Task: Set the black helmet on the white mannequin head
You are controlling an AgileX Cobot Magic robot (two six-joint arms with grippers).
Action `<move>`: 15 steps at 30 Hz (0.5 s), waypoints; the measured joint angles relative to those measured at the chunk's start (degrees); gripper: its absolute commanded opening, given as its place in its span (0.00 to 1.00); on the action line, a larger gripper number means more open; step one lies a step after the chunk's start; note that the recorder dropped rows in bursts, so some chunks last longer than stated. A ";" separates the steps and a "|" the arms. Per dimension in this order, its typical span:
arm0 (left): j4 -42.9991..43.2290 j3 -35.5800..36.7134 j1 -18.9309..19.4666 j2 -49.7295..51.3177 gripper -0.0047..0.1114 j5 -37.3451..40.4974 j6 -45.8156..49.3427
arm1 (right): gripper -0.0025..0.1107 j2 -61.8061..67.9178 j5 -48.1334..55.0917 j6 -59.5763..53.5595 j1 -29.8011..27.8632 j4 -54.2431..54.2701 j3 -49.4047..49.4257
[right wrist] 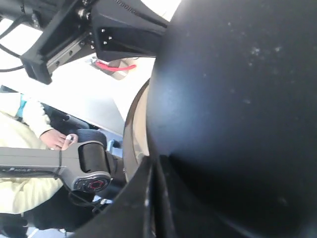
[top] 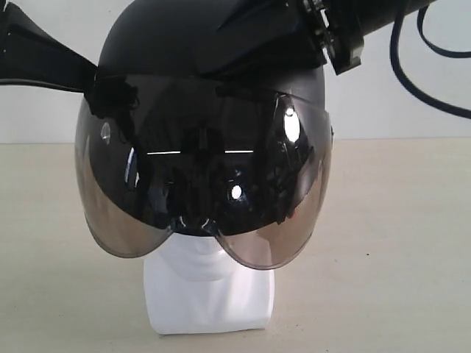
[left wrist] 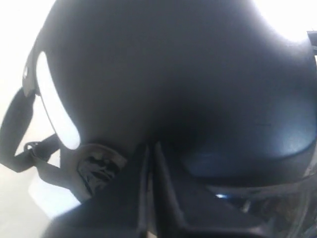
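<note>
The black helmet (top: 213, 44) sits over the white mannequin head (top: 210, 294). Its smoky visor (top: 206, 184) covers the face, so only the chin, neck and blocky base show below it. My left gripper (top: 90, 77) comes in from the left with its tip against the helmet's side. In the left wrist view the gripper (left wrist: 149, 148) is shut, its fingers pressed together against the shell (left wrist: 173, 74). My right gripper (right wrist: 153, 159) is also shut, with its tip against the shell (right wrist: 237, 99). Its wrist (top: 342, 37) shows at the upper right. A chin strap (left wrist: 20, 139) hangs loose.
The mannequin head stands on a beige table (top: 397, 243) in front of a white wall. Black cables (top: 434, 88) hang from the right arm. The right wrist view shows the left arm (right wrist: 99, 29), a red buckle tab (right wrist: 116, 65) and a seated person (right wrist: 25, 124).
</note>
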 measured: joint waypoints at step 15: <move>-0.99 3.18 0.00 -0.97 0.08 0.89 0.00 | 0.02 -1.38 2.08 -0.62 0.10 0.58 4.44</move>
